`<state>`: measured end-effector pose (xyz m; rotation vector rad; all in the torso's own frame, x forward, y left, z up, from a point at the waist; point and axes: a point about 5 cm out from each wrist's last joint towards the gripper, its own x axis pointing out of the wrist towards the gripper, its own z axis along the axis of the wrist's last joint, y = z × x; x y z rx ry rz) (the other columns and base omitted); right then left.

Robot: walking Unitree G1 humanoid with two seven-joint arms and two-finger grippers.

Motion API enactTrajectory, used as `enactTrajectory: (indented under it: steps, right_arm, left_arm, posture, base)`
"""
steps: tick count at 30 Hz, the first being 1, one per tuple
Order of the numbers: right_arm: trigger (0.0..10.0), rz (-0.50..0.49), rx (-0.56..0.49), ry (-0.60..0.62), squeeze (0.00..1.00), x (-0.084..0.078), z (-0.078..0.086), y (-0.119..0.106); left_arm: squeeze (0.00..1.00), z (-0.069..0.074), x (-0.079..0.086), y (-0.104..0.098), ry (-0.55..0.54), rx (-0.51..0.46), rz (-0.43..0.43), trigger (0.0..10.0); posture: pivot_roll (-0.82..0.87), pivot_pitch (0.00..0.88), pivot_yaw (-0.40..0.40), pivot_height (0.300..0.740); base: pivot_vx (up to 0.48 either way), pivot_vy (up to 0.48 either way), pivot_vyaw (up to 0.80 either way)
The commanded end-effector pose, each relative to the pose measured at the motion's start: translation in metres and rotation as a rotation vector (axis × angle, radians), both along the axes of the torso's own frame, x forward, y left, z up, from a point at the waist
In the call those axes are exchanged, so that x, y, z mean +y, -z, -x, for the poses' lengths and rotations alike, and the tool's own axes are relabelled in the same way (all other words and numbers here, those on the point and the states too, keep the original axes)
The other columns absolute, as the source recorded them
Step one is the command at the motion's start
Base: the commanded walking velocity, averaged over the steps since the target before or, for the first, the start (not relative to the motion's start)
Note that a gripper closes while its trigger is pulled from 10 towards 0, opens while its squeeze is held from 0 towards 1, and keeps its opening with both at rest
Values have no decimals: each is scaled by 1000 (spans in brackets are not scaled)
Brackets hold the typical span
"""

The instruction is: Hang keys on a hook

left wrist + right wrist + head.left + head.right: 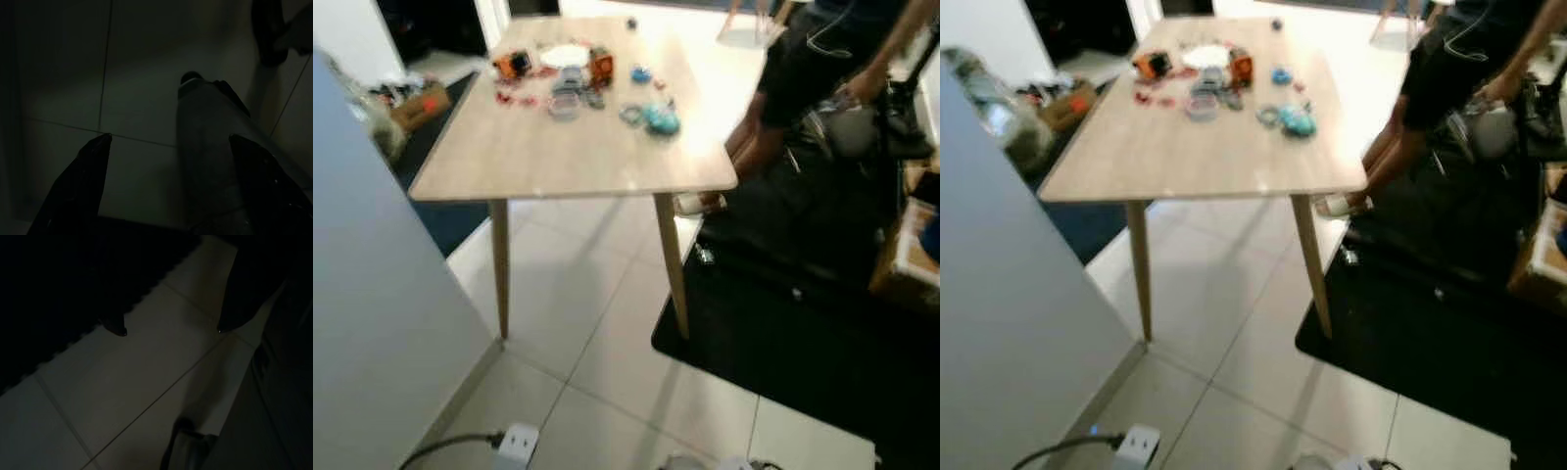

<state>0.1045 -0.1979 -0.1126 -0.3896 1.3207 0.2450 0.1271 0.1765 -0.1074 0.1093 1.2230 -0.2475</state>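
A light wooden table (558, 157) stands ahead, seen from above. At its far end lies a blurred cluster of small things: a grey ring beside a teal piece (656, 119), orange pieces (514, 65), and a white dish (565, 55). I cannot make out keys or a hook among them. Both arms hang low over the tiled floor. In the dark left wrist view my left gripper (168, 139) is open, with nothing between its fingers. My right gripper (171, 330) is also open and empty, above pale tiles beside a dark mat edge.
A person (803, 59) in dark clothes stands beside the table's right side. A black mat (803, 343) covers the floor to the right. A grey panel (372, 323) fills the near left. A white part of my own body, with a cable, shows low in the head view.
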Motion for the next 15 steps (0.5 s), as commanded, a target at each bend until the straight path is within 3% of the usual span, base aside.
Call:
enactTrajectory:
  steps: [1, 14, 15]
  right_arm:
    - [10000, -12, 27, -6, 0, 4, 8, 2]
    - [10000, -17, 18, -3, 0, 5, 7, 2]
    - [10000, -15, 14, -7, 0, 5, 6, 2]
  left_arm:
    - [0, 13, 3, 4, 1, 50, -7, 10000]
    - [0, 12, 3, 3, 13, 45, -10, 10000]
    - [0, 11, 3, 3, 17, 45, -13, 10000]
  posture:
    - [-135, 94, 98, 740]
    - [-134, 92, 100, 740]
    - [-134, 92, 100, 740]
  base:
    - [0, 0, -800]
    - [0, 0, -800]
    - [0, 0, 0]
